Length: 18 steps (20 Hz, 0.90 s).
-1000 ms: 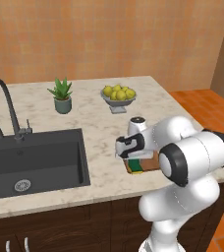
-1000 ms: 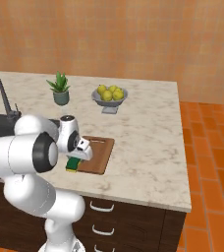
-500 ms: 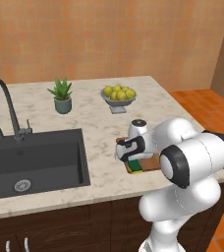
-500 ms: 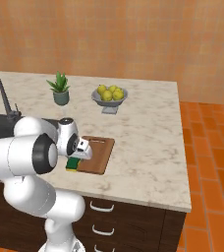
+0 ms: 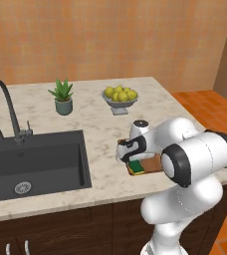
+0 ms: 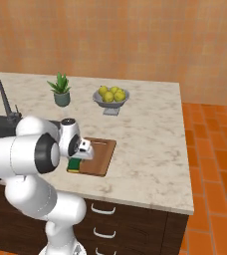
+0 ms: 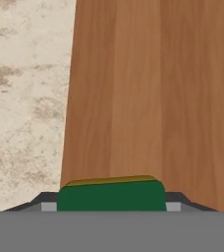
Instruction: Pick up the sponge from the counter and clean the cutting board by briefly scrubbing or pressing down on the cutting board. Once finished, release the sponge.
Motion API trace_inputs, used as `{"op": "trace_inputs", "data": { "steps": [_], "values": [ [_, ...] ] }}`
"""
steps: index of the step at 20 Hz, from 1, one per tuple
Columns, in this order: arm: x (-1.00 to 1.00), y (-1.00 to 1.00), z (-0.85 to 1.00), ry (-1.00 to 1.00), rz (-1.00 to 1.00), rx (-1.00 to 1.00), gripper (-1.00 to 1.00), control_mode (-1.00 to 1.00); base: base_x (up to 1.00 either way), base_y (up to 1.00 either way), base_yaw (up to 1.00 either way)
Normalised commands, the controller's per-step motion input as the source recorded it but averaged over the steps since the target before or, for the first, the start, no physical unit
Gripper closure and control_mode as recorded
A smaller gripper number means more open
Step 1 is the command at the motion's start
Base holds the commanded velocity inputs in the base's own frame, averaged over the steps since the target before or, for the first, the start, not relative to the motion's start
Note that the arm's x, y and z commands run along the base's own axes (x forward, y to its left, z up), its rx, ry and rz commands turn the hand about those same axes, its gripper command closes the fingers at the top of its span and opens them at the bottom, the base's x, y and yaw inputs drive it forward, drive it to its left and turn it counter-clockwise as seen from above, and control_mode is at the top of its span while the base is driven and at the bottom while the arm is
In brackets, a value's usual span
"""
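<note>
Your gripper (image 7: 112,206) stays clenched on the sponge (image 7: 111,194), which has barely moved over the last second and sits low over the cutting board (image 7: 153,98) at its near end, so the scrub looks underway and release remains.
</note>
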Motion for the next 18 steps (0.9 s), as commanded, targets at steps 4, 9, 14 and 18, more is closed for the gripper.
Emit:
{"op": "trace_inputs", "data": {
  "steps": [4, 9, 14, 18],
  "values": [
    [0.26, 0.00, 0.00, -0.08, 0.04, 0.00, 1.00, -1.00, 0.00, 0.00, 0.00],
    [0.28, 0.00, -0.03, -0.08, 0.03, 0.00, 1.00, -1.00, 0.00, 0.00, 0.00],
    [0.31, 0.00, -0.03, -0.13, 0.02, 0.00, 1.00, -1.00, 0.00, 0.00, 0.00],
    [0.42, 0.00, -0.01, -0.17, 0.00, 0.00, 1.00, -1.00, 0.00, 0.00, 0.00]
  ]
}}
